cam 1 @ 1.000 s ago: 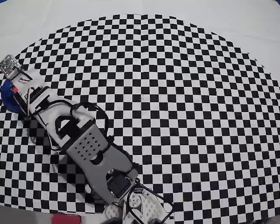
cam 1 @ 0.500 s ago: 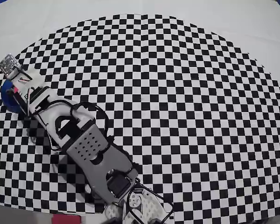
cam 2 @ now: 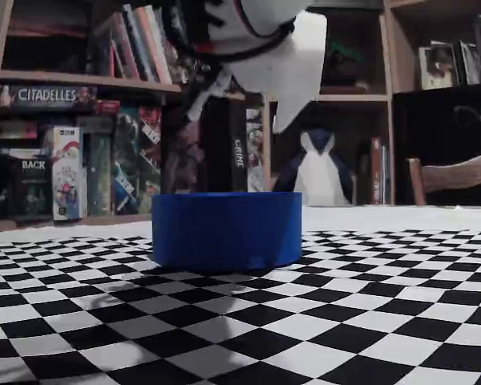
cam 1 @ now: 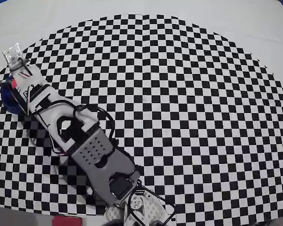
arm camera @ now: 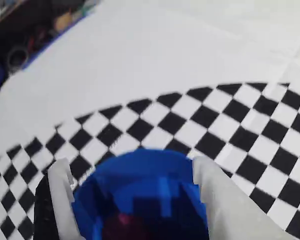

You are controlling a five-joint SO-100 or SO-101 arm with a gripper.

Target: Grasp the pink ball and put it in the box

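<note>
End effector (arm camera: 132, 175) spread wide, empty, above the blue box (cam 2: 227, 228); pink ball (arm camera: 121, 222) lies inside box on checkered tabletop (cam 1: 188, 117).

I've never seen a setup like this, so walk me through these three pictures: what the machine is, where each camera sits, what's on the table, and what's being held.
It is one small white robot arm on a checkerboard mat. The overhead view looks straight down; the wrist view rides on the arm, looking past its end effector; the fixed view sits low at table level. A round blue box stands on the mat at the arm's tip. The end effector hangs above the box, open and holding nothing. A dark pinkish blob, probably the pink ball, lies inside the box, though that picture is blurry.
</note>
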